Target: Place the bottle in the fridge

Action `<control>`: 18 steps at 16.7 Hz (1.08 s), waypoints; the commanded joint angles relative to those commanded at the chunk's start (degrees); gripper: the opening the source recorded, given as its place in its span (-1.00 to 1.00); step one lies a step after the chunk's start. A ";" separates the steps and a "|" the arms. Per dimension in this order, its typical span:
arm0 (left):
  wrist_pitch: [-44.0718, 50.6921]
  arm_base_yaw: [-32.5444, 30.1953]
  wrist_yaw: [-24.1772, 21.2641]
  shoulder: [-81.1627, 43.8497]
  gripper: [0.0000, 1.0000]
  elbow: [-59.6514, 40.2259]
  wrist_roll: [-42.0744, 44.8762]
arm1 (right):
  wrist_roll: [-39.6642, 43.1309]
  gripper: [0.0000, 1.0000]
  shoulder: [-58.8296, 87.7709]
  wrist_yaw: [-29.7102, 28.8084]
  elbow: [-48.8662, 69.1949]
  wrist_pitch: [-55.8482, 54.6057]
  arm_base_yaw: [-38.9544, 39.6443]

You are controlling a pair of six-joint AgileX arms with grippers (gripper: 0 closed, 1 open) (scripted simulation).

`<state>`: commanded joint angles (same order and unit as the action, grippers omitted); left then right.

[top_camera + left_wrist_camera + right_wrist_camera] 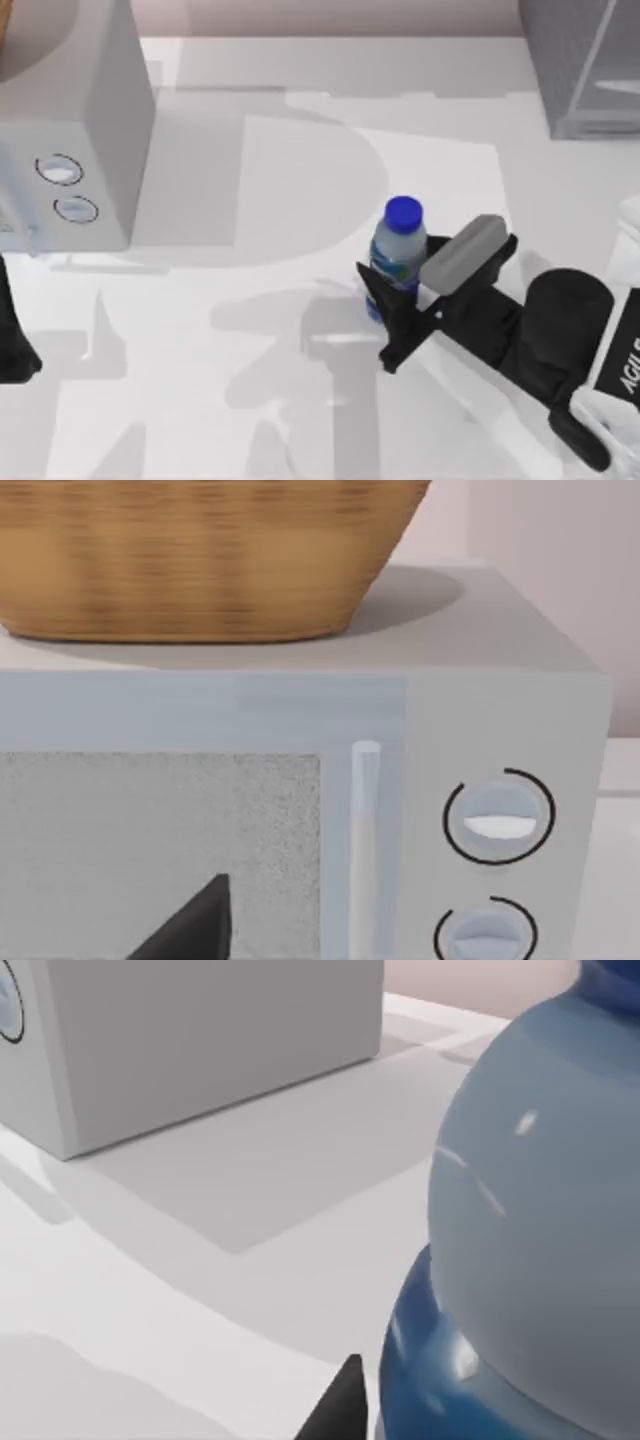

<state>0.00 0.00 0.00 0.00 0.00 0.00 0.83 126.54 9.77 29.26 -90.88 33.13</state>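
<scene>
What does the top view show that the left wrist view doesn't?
Top view alone: the bottle standing between the right pincer fingers, the fridge at the far right corner, the left arm at the left edge. Both: a wicker basket on the light grey box, its door handle and its two dials.

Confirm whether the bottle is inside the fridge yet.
No: the bottle stands on the table, well short of the fridge at the far right.
</scene>
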 joint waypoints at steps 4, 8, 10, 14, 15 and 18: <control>0.00 0.00 0.00 0.00 1.00 0.00 0.00 | 0.03 -0.98 -0.72 0.57 -0.17 0.12 -0.63; 0.00 0.00 0.00 0.00 1.00 0.00 0.00 | 0.41 -0.98 -4.79 4.47 -2.38 2.53 -4.62; 0.00 0.00 0.00 0.00 1.00 0.00 0.00 | 0.68 -0.98 -6.60 6.58 -3.65 3.81 -6.65; 0.00 0.00 0.00 0.00 1.00 0.00 0.00 | 1.32 -0.98 -10.70 10.62 -5.61 5.85 -10.56; 0.00 0.00 0.00 0.00 1.00 0.00 0.00 | 1.43 -0.98 -11.72 11.62 -6.14 6.38 -11.63; 0.00 0.00 0.00 0.00 1.00 0.00 0.00 | 1.66 -0.98 -14.60 14.40 -7.67 7.99 -14.56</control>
<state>0.00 0.00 0.00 0.00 0.00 0.00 2.49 111.94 24.18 21.59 -82.90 18.58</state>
